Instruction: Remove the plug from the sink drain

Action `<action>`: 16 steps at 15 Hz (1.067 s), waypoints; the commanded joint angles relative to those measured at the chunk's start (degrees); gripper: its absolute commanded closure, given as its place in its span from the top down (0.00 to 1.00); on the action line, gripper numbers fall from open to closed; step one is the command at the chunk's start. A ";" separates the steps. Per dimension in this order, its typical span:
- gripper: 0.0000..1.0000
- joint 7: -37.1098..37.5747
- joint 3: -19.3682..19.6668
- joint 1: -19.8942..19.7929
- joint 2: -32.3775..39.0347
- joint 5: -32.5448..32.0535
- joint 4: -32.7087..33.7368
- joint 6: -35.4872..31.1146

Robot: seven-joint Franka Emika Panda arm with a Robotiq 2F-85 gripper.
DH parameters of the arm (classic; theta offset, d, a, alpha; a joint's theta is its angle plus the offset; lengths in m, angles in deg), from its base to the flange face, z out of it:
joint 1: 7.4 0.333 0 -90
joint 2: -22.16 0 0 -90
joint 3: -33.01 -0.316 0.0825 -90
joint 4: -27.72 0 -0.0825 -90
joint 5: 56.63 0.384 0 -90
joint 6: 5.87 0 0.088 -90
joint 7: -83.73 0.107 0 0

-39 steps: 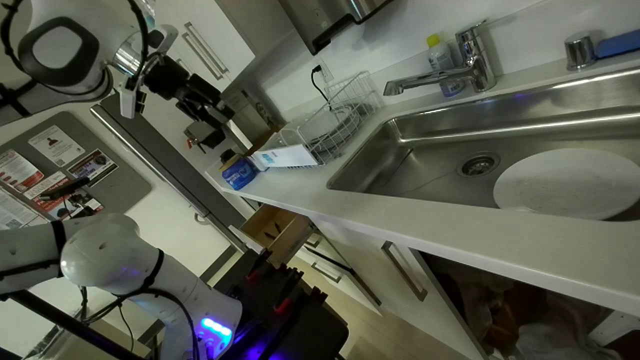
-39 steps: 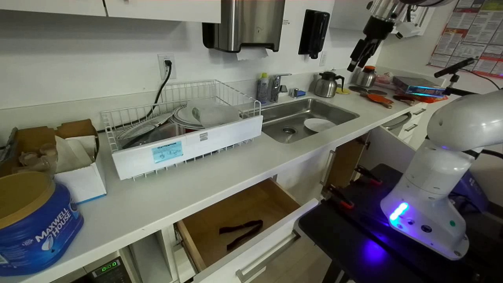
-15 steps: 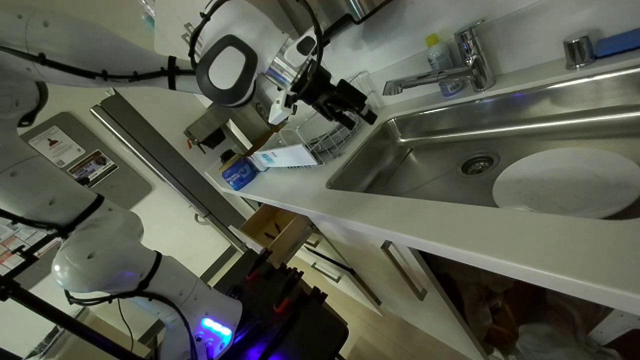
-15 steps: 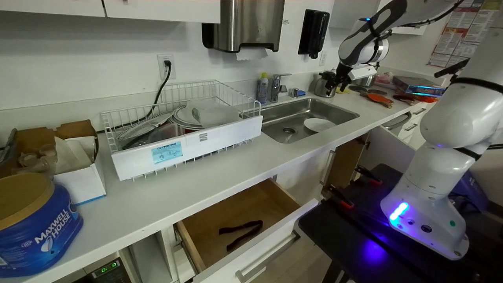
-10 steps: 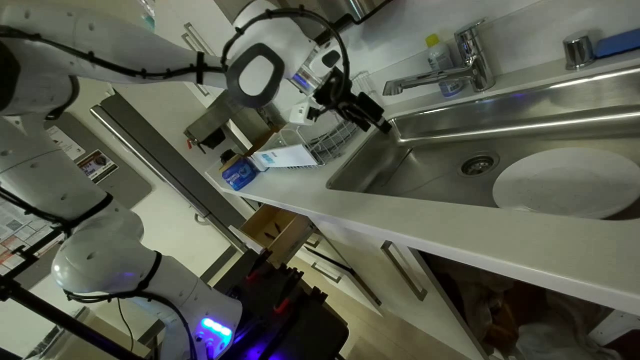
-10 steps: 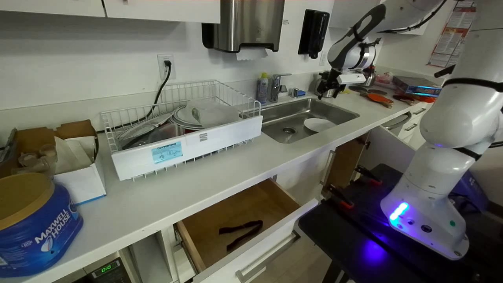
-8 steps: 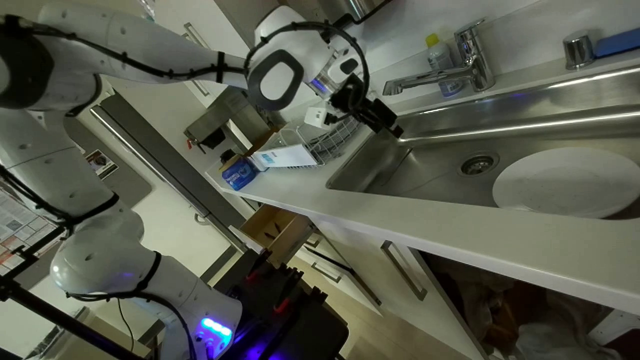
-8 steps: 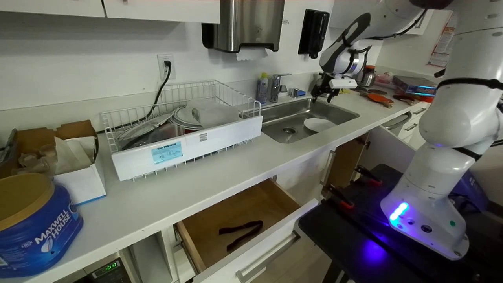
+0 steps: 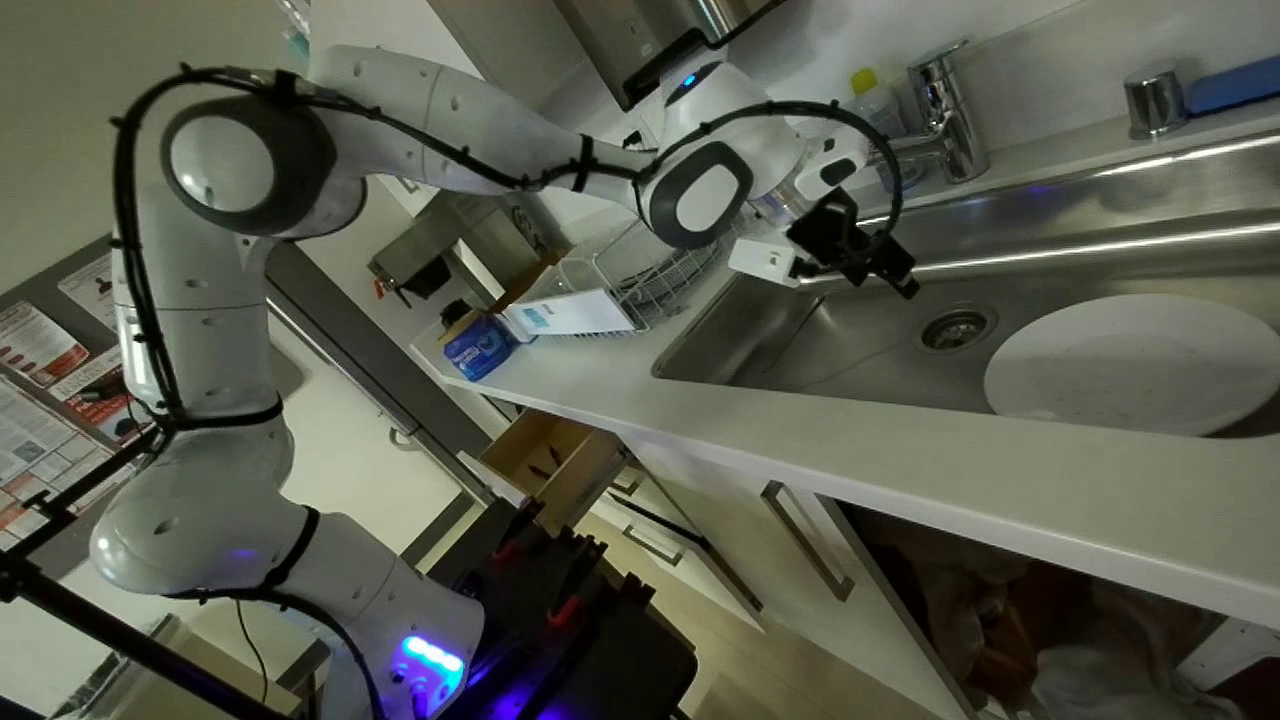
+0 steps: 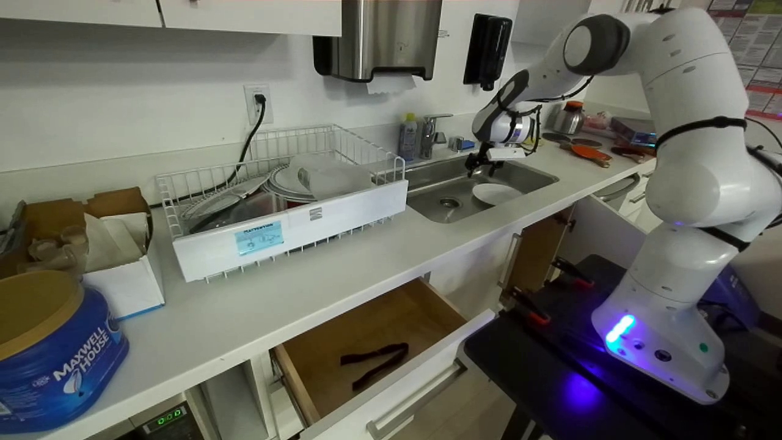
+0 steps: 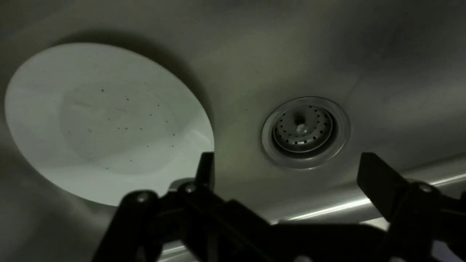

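The plug is a round metal strainer with a small centre knob (image 11: 302, 128). It sits in the drain ring (image 11: 267, 143) on the floor of the steel sink (image 9: 830, 355). The drain also shows in both exterior views (image 9: 955, 328) (image 10: 449, 202), small. My gripper (image 11: 287, 155) is open and empty in the wrist view, its two black fingers wide apart. The plug appears beyond the fingertips, between them sideways. In both exterior views the gripper (image 9: 905, 282) (image 10: 481, 168) hangs over the sink's back part, above the floor, apart from the plug and pointing down.
A white plate (image 11: 109, 120) lies in the sink beside the drain. The faucet (image 10: 429, 135) and a yellow-capped bottle (image 10: 408, 137) stand behind the sink. A white dish rack (image 10: 290, 229) stands on the counter (image 10: 342, 281) beside it. A drawer (image 10: 366, 342) is open below.
The arm has swung from high and away from the sink to over it. The gripper has come lower, closer to the drain. The plug, plate and other objects have not moved.
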 commanded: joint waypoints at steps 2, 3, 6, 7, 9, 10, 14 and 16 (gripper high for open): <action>1.00 6.89 0.27 -0.02 11.71 -1.60 13.65 0.09; 1.00 8.97 1.28 0.77 12.00 -1.91 14.01 0.57; 1.00 7.79 -0.31 -0.46 11.80 -2.38 12.57 -0.41; 1.00 7.84 -0.25 -0.48 12.09 -2.40 13.02 -0.40; 1.00 7.47 -1.00 -0.91 12.57 -2.17 13.82 -0.23; 1.00 8.18 -0.92 -0.50 13.51 -2.24 14.67 -0.47; 1.00 9.78 -0.63 0.61 16.83 -2.59 18.28 0.24; 1.00 10.66 -0.46 0.88 18.39 -2.70 20.38 0.97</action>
